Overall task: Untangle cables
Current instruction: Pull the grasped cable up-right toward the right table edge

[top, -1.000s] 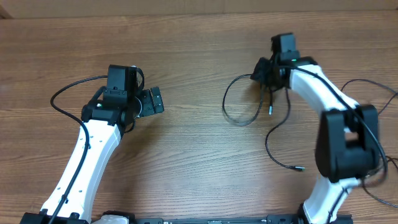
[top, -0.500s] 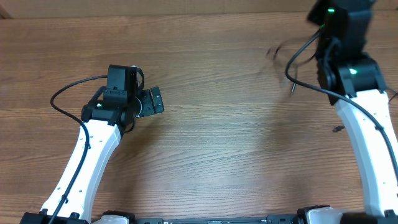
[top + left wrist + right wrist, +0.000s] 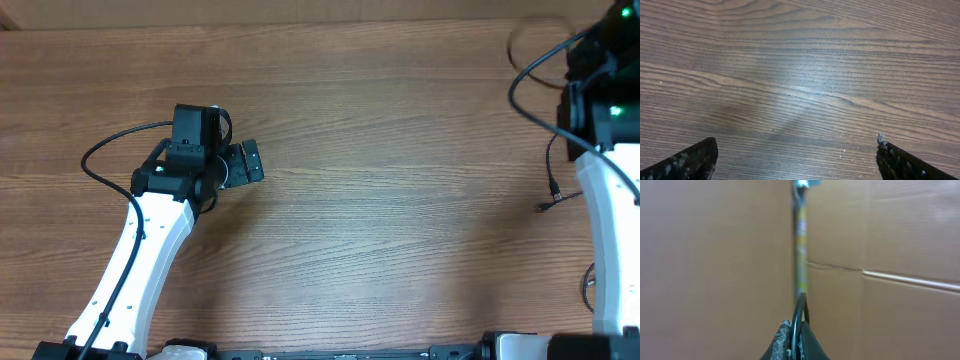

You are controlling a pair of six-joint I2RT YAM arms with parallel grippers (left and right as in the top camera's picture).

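Right fingers [image 3: 795, 337] clenched on cable [image 3: 551, 165], likely just one. We lift fast at counter [image 3: 400, 250] right edge so it hangs free. Left fingers [image 3: 250, 160] spread, empty.

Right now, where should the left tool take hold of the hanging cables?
The shut right tool holds the cables up. Probably grip the straight stretch just above the plug end, coming from the left; it dangles free there.

Table: brown wood-grain table [image 3: 380, 200], bare across its middle.
Sheen: pale glare patch [image 3: 800, 92] on the wood grain.
Backdrop: tan cardboard [image 3: 715, 255], with a seam [image 3: 910, 277] running across it on the right.
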